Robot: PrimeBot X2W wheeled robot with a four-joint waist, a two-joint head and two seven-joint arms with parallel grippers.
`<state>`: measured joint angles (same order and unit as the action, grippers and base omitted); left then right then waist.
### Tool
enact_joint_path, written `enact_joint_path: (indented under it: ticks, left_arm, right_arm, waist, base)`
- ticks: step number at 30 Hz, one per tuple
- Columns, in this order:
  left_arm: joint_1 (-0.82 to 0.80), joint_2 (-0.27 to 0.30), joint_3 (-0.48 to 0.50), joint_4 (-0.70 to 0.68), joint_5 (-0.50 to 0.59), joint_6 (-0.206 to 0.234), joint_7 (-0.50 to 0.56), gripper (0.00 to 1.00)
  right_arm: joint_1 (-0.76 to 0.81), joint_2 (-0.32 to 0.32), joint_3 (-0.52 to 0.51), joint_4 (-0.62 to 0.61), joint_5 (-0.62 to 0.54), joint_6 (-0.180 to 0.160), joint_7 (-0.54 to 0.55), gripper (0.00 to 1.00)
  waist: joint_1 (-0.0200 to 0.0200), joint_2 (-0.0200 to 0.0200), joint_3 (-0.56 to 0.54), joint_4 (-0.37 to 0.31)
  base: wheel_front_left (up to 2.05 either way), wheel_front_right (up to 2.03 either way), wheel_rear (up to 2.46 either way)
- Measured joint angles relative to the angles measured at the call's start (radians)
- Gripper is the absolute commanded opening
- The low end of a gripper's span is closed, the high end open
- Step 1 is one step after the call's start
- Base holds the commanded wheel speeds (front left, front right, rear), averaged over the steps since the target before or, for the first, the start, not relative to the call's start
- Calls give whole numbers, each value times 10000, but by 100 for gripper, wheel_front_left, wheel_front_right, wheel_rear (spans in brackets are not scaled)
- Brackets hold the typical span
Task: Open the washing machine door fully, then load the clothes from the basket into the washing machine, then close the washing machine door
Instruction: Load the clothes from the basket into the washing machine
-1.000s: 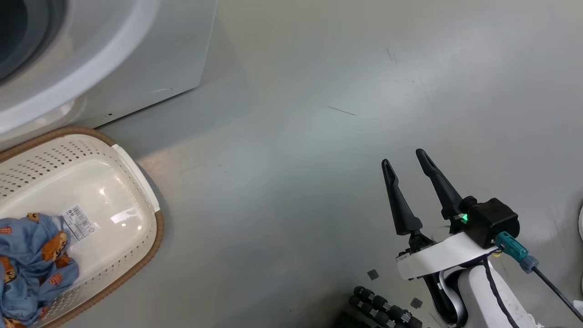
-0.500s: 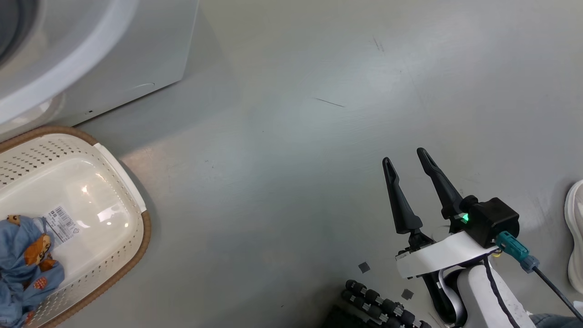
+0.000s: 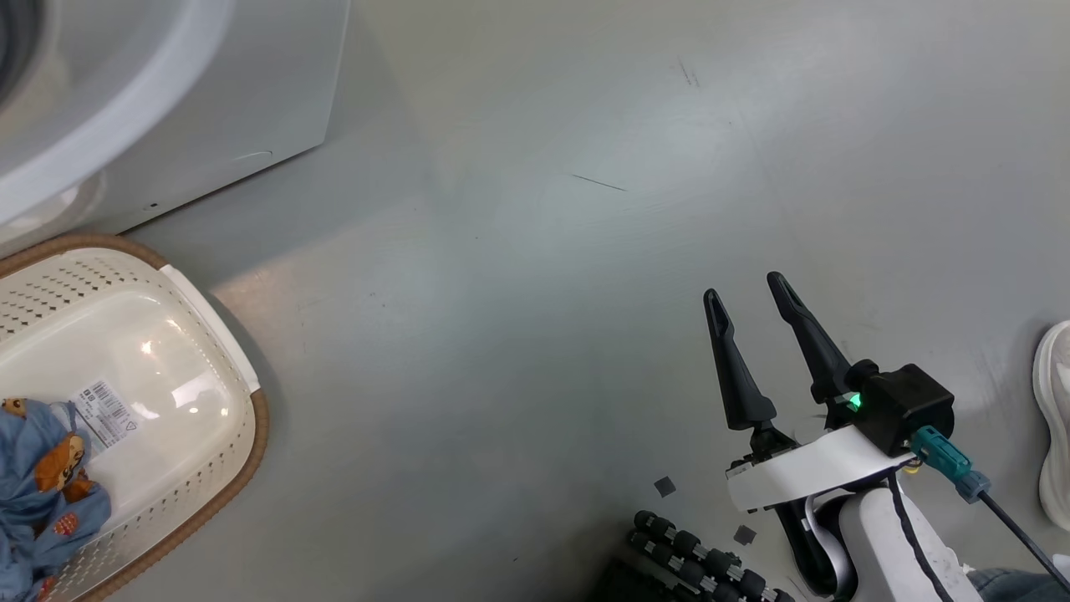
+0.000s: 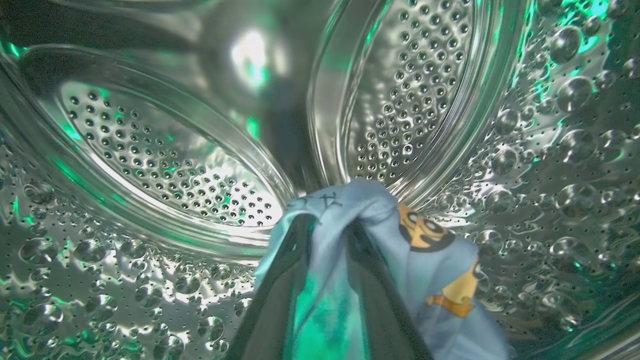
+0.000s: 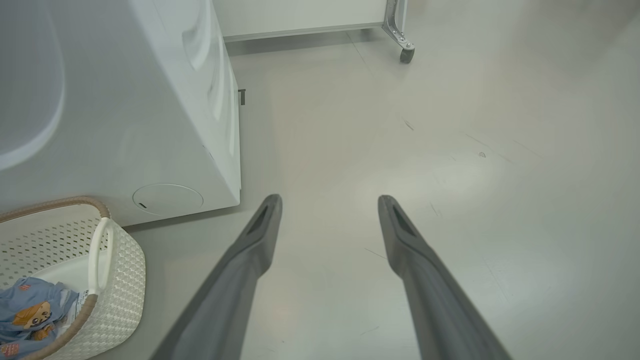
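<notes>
Inside the washing machine's shiny perforated drum (image 4: pixel 150 165), my left gripper (image 4: pixel 327 220) has a blue bear-print garment (image 4: pixel 430 250) lying between its fingers and draped over their tips. The fingers stand slightly apart; whether they pinch the cloth is hidden. More of the clothes (image 3: pixel 42 493) (image 5: pixel 30 315) lie in the cream basket (image 3: pixel 251 435) (image 5: pixel 100 205) on the floor, right in front of the white washing machine (image 3: pixel 209 100) (image 5: pixel 150 125). My right gripper (image 3: pixel 742 288) (image 5: pixel 330 200) hovers open and empty over bare floor, well right of the basket. The washing machine door is out of view.
A person's white shoe (image 3: pixel 1053 426) is at the right edge of the floor. A black ribbed object (image 3: pixel 694 560) lies near my right arm's base. Beyond the machine stands a white unit on a caster wheel (image 5: pixel 406 52). Grey floor spreads between the basket and my right gripper.
The head camera has swung, so the basket and the machine sit further left in the picture and a shoe has come in at the right. My right gripper has shifted a little over the floor.
</notes>
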<state>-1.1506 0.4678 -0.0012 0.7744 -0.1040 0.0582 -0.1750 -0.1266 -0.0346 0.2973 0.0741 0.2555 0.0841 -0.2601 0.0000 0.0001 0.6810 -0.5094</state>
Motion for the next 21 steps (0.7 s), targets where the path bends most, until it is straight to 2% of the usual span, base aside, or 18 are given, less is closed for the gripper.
enact_joint_path:
  ticks: [1,8,21]
  left_arm:
    - [-4,2,-4,71,44,13,44,100]
    - [-11,31,-65,729,86,42,382,100]
    - [96,-1223,-349,1319,71,224,472,100]
  right_arm:
    - [0,0,10,0,8,0,0,100]
    - [-45,4,59,29,81,0,0,100]
    - [-113,-4,-416,199,-155,0,0,100]
  waist:
    - [0,0,-3,6]
    - [-1,0,-166,35]
    - [0,0,-735,814]
  base:
    - [0,0,0]
    - [0,0,0]
    - [0,0,0]
